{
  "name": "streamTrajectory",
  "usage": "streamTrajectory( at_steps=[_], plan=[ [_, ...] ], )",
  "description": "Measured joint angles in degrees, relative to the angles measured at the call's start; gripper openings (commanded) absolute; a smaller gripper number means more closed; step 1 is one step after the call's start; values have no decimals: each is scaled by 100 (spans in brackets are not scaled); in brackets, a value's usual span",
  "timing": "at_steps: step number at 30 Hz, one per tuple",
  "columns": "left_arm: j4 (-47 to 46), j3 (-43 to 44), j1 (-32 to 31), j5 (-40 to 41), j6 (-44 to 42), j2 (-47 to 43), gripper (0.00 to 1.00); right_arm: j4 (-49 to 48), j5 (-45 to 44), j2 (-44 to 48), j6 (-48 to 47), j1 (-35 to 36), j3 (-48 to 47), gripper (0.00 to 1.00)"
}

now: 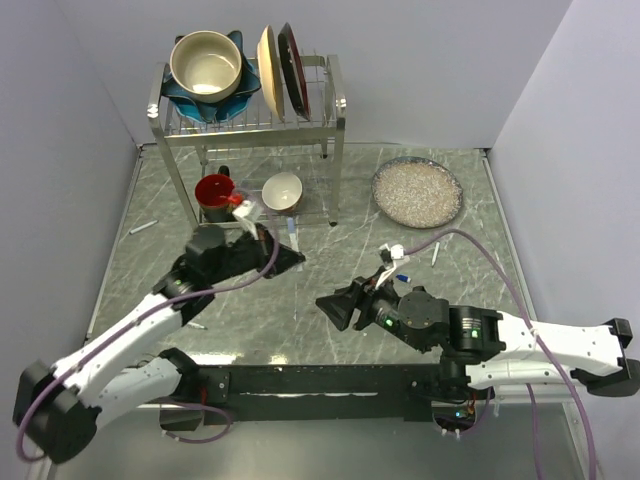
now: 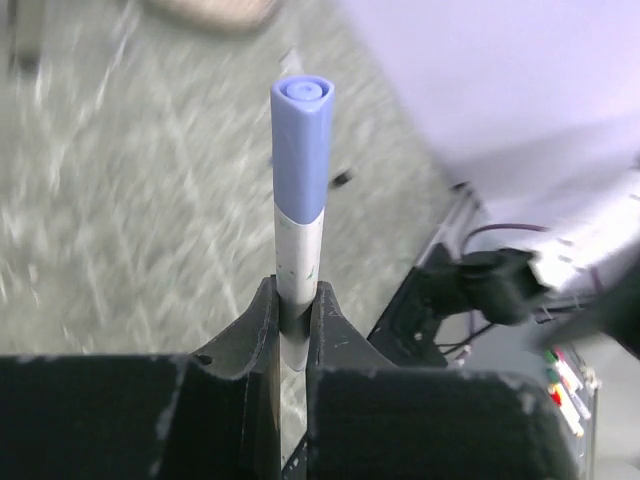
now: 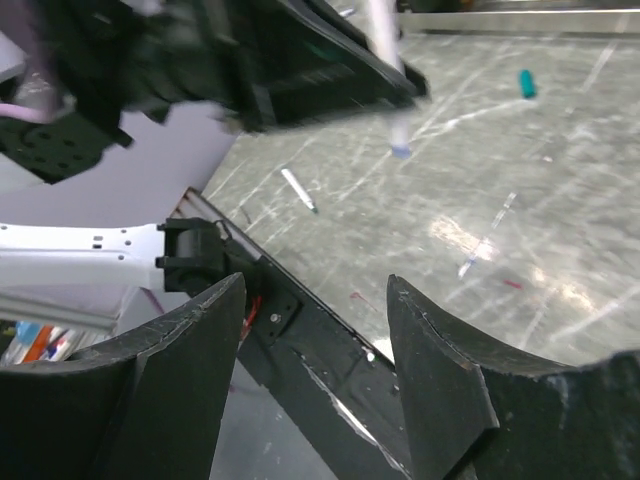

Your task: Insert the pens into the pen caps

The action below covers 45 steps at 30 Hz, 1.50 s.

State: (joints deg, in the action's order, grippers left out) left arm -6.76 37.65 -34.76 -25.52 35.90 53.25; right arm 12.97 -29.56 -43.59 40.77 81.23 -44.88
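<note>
My left gripper (image 2: 296, 300) is shut on the white barrel of a pen (image 2: 298, 250). A blue pen cap (image 2: 302, 140) sits on the pen's far end. The right wrist view shows that pen (image 3: 383, 30) hanging from the left gripper with its blue end (image 3: 400, 150) above the table. My right gripper (image 3: 315, 283) stands open and empty, just right of the left gripper (image 1: 296, 260) in the top view. A second pen (image 3: 298, 188) lies on the table near the left arm, and a loose teal cap (image 3: 525, 83) lies farther off.
A dish rack (image 1: 335, 120) with bowls and plates stands at the back. Below it are a red cup (image 1: 215, 190) and a white bowl (image 1: 283, 190). A plate of white grains (image 1: 417, 192) sits back right. A white stick (image 1: 143, 227) lies far left.
</note>
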Motion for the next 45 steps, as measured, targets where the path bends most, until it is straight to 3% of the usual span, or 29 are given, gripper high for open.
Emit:
streamTrajectory(
  at_steps=[6, 11, 21, 28, 34, 39, 45],
  plan=[
    [310, 9, -824, 1224, 540, 1506, 9, 262, -190, 498, 286, 0, 341, 66],
    [494, 20, -940, 1628, 1051, 2647, 15, 549, -315, 638, 457, 0, 487, 66],
    [933, 20, -1261, 2201, 1722, 3134, 34, 789, -485, 739, 632, 0, 527, 67],
    [1244, 20, -1451, 2588, 1803, 3099, 38, 920, -647, 675, 706, 0, 529, 66],
    [1639, 4, -1471, 2824, 1714, 2518, 54, 1091, -833, 391, 754, -256, 529, 63],
    [1961, 118, -1471, 3032, 1298, 1185, 96, 1088, -245, -33, 544, -1871, 525, 61],
    [2417, 664, -1471, 3375, 732, 11, 100, 1117, 210, -514, 273, -3449, 459, 57]
  ],
)
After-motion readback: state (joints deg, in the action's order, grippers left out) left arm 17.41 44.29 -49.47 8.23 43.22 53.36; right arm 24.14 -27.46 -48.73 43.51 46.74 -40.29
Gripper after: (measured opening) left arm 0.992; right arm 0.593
